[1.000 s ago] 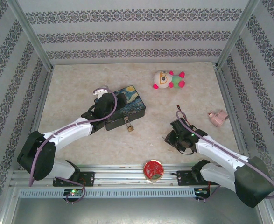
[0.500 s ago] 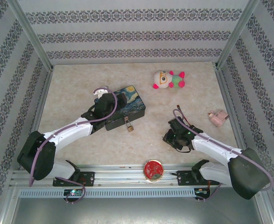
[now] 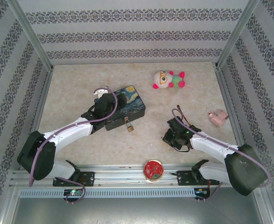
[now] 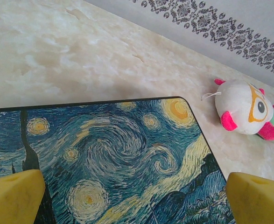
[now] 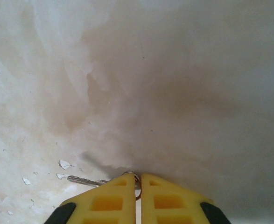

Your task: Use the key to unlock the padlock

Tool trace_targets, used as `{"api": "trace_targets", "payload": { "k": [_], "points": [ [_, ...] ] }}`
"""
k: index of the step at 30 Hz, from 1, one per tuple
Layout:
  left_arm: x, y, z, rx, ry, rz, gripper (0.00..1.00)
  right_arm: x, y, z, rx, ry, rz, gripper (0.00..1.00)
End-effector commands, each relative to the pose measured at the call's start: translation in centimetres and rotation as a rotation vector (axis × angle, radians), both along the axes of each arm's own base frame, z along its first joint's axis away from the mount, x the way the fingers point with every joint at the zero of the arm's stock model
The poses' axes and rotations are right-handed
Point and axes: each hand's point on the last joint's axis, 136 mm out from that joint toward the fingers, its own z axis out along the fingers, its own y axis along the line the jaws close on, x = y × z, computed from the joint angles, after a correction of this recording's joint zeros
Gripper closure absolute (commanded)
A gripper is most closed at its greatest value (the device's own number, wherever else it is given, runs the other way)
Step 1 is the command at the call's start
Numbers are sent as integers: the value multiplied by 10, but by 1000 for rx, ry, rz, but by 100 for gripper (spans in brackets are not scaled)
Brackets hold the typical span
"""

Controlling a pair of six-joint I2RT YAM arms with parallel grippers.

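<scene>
The right jaws are seen clenched down at the pale marbled counter (image 5: 174, 70). The small, thin, silvery grey metal key (image 5: 83, 179) is found right at their tips. Its ringed head appears to be pinched between them, while its shank is held just off the counter and pointed out sideways, to the left in the right wrist view.

The tiny brass-coloured padlock with the silvery shackle (image 3: 129, 125) appears to be hung at the front of the painted starry-night tin box (image 3: 129, 100). It is placed to the left of the right jaws in the overhead view, well apart from them. The left arm (image 3: 66, 130) is the nearer to it, and the left jaws are spread wide over the tin's lid, with nothing grasped. A leftward carry of the key is judged to be called for, with its shank turned toward the keyhole, which cannot be made out.
</scene>
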Motion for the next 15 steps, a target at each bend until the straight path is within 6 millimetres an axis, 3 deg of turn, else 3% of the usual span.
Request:
{"api": "trace_targets", "payload": {
  "k": [1,8,15],
  "points": [
    [1,-4,15,7,-51,-10,1,-1,4,1,-2,-7,36,99],
    [-1,-13,28,45,-95,-102,1,10,11,24,13,-83,103,100],
    [-14,-36,39,56,-149,-292,1,27,27,63,90,-190,162,100]
  ]
}}
